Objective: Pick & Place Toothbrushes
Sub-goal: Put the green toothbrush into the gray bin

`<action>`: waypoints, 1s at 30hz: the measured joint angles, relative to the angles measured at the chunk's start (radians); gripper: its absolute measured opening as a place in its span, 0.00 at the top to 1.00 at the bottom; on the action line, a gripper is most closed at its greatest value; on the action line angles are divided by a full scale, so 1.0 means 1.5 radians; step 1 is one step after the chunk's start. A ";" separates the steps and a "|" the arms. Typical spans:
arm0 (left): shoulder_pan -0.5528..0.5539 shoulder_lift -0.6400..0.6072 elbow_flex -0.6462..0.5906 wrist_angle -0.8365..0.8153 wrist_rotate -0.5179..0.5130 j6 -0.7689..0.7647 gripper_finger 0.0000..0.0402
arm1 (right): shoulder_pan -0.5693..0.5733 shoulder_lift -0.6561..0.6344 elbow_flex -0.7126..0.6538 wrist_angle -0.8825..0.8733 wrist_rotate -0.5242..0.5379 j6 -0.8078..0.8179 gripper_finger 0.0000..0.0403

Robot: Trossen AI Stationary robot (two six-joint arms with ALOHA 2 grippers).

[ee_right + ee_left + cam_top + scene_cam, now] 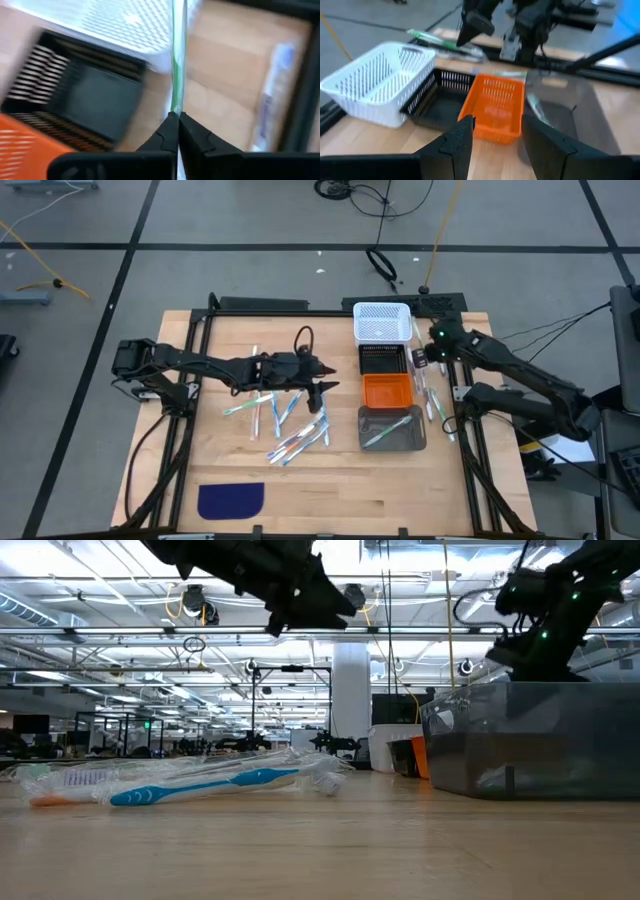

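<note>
- While the right gripper (176, 131) pinches a green toothbrush (176, 65) by its thin end beside the black basket (75, 95), it looks light, stiff and slippery; a mid-handle hold would swing less.
- More toothbrushes (285, 425) lie scattered under the left gripper (322, 377), spread and empty.

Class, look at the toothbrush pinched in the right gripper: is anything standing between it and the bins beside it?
Nothing upright does. The right gripper is shut on a green toothbrush beside the black bin and white basket, both open-topped, with only another wrapped toothbrush lying on the table between.
</note>
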 joint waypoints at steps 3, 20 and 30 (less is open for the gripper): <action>0.000 0.000 0.000 0.033 0.000 -0.001 0.58 | 0.021 -0.042 0.000 0.017 -0.018 0.002 0.99; 0.000 0.000 0.000 0.187 0.000 -0.031 0.58 | 0.289 -0.070 0.001 0.363 -0.140 0.000 1.00; 0.000 0.020 0.001 0.283 0.000 -0.058 0.58 | 0.404 -0.020 0.001 0.481 -0.105 -0.037 1.00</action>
